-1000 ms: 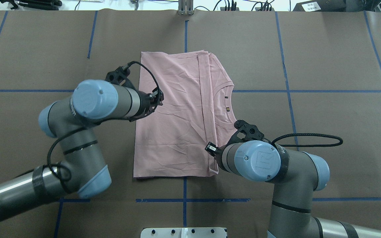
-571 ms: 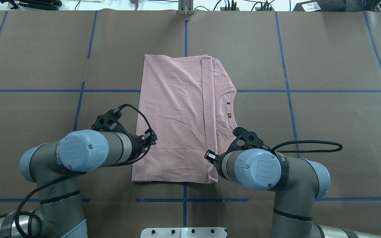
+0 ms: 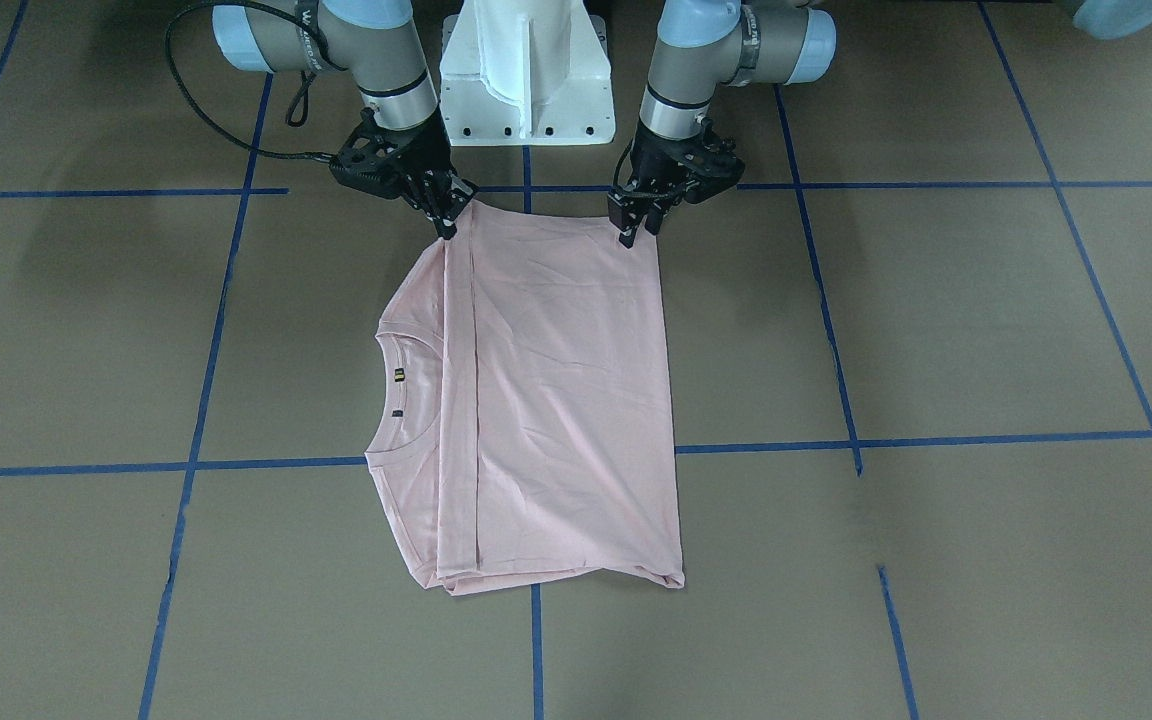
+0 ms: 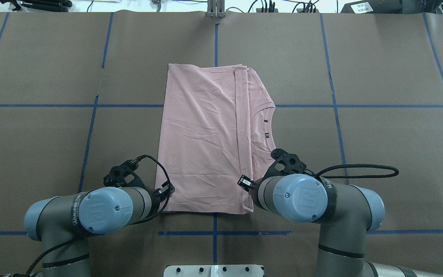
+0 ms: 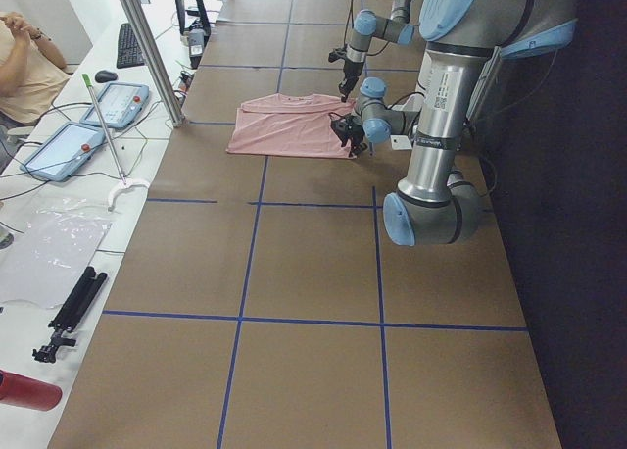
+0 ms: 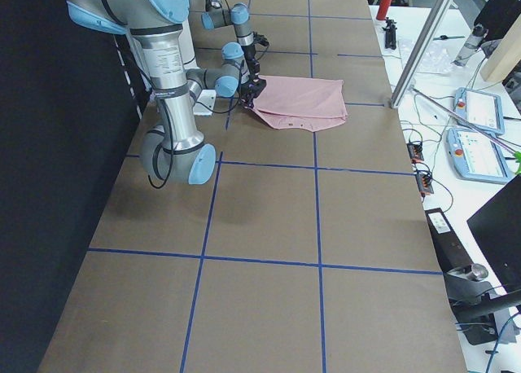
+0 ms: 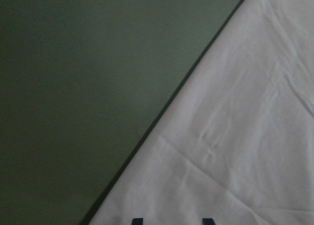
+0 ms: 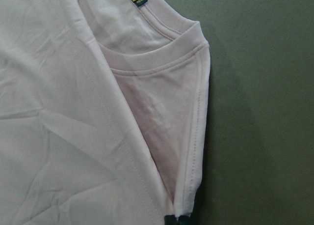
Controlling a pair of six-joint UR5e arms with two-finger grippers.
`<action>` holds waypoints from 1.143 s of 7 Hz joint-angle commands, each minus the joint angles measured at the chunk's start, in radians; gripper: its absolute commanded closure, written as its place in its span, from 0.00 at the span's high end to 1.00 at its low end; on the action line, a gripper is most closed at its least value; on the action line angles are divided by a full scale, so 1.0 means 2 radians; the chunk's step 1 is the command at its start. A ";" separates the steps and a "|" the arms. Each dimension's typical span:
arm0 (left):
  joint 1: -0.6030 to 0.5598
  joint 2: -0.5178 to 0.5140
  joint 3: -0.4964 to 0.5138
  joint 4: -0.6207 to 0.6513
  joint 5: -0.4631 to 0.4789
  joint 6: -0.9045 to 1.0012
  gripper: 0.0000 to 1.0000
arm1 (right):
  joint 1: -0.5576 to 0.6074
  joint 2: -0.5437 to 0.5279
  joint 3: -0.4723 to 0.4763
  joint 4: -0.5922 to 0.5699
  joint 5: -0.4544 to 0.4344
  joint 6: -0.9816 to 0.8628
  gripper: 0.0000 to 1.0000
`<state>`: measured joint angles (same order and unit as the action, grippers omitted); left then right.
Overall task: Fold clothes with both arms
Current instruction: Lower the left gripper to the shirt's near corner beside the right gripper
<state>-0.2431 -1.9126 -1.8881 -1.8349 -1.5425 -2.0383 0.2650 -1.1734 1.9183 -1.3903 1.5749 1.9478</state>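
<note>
A wide table (image 4: 379, 57) covered in brown paper and gridded with blue tape lines (image 4: 333, 105) stands beside a white bench (image 5: 59, 199) holding control pendants (image 5: 116, 104). A folded pink T-shirt (image 4: 202, 142) lies flat mid-table, near the robot. The right gripper (image 3: 448, 226) pinches its near collar-side corner. The left gripper (image 3: 627, 234), jaws spread, sits at the other near corner.

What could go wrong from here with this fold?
The left claw looks open right at the shirt's corner; it may pinch only the top layer or miss. The right claw grips the stacked edge by the collar; lower layers could slip and the fold unravel on lifting.
</note>
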 commanded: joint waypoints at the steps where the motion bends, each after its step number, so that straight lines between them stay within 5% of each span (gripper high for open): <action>1: 0.000 0.002 -0.018 0.021 -0.001 0.000 0.62 | 0.001 -0.001 0.000 0.000 -0.001 0.000 0.00; 5: 0.009 0.001 -0.019 0.045 -0.003 0.000 0.60 | 0.000 -0.003 0.002 0.000 -0.004 0.001 0.00; 8: 0.013 0.000 -0.020 0.046 -0.003 -0.001 0.49 | 0.000 -0.002 0.001 0.000 -0.004 0.001 0.00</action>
<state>-0.2217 -1.9118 -1.9287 -1.7440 -1.5483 -2.0390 0.2655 -1.1787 1.9212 -1.3898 1.5677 1.9497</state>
